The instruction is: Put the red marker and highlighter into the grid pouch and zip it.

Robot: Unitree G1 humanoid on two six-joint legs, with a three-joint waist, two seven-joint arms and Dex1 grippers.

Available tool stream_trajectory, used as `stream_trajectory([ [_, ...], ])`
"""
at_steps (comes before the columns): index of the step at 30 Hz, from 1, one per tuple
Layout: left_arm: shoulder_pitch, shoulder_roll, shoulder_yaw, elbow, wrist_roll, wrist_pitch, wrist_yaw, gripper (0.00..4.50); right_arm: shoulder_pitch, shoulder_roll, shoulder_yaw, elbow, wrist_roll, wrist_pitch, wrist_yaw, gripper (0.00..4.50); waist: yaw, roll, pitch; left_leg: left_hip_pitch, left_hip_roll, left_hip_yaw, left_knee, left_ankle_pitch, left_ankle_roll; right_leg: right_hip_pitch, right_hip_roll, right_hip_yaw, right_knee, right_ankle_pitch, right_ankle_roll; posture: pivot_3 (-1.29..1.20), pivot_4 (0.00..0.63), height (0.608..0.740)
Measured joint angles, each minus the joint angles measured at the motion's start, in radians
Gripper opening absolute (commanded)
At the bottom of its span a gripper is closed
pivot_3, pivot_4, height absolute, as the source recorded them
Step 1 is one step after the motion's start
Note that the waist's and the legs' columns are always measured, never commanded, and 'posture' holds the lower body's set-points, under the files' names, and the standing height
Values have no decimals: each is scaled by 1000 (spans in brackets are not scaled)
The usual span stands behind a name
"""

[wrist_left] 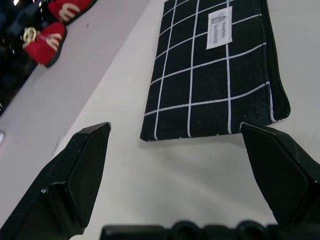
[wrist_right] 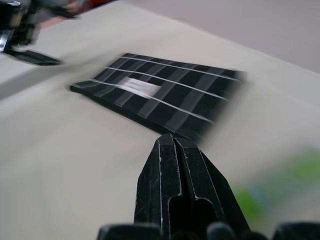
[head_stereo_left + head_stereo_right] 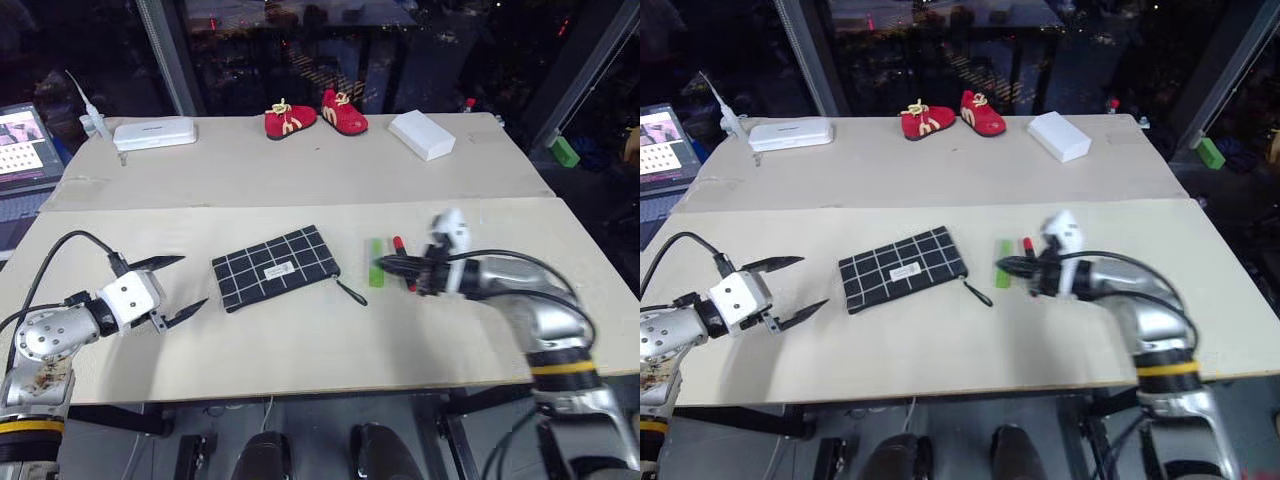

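Note:
The grid pouch (image 3: 275, 267) lies flat in the middle of the table, its zipper cord (image 3: 350, 292) trailing toward the right. Just right of it lies the light-green highlighter (image 3: 376, 262), with the red marker (image 3: 399, 247) alongside, partly covered by my right arm. My right gripper (image 3: 381, 264) is shut with nothing between its fingers, its tips over the highlighter and pointing at the pouch (image 2: 160, 95). My left gripper (image 3: 170, 290) stands open left of the pouch (image 1: 210, 75), a short gap away, empty.
At the back of the table sit two red shoes (image 3: 315, 115), a white box (image 3: 421, 134) and a white case (image 3: 154, 132). A laptop (image 3: 25, 140) is at far left, a bright green block (image 3: 565, 150) off the table's far right.

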Motion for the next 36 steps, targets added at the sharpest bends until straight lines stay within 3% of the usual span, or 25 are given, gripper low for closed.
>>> stream_trajectory([
  [10, -119, -12, -128, 232, 110, -281, 38, 4500, -220, 190, 165, 342, -253, -51, -190, 35, 2, 0, 0, -8, -1, 6, 1, 1, -1, -7, -1, -5, 2, 1, 1, 0, 150, 740],
  [20, -156, -25, -179, 331, 111, -374, 67, 4500, -266, 167, 256, 454, -399, -225, -137, 35, 1, 0, -1, -8, 0, 8, 1, 1, -1, -8, -1, -5, 3, 1, 1, 0, 150, 740],
  [36, -459, -149, -355, 710, 253, -671, 159, 4500, -241, 166, 226, 444, -419, -236, -91, 35, 8, 1, -3, -6, -2, 9, 2, 1, -1, -4, -1, -6, 2, 2, 2, 0, 150, 740],
])
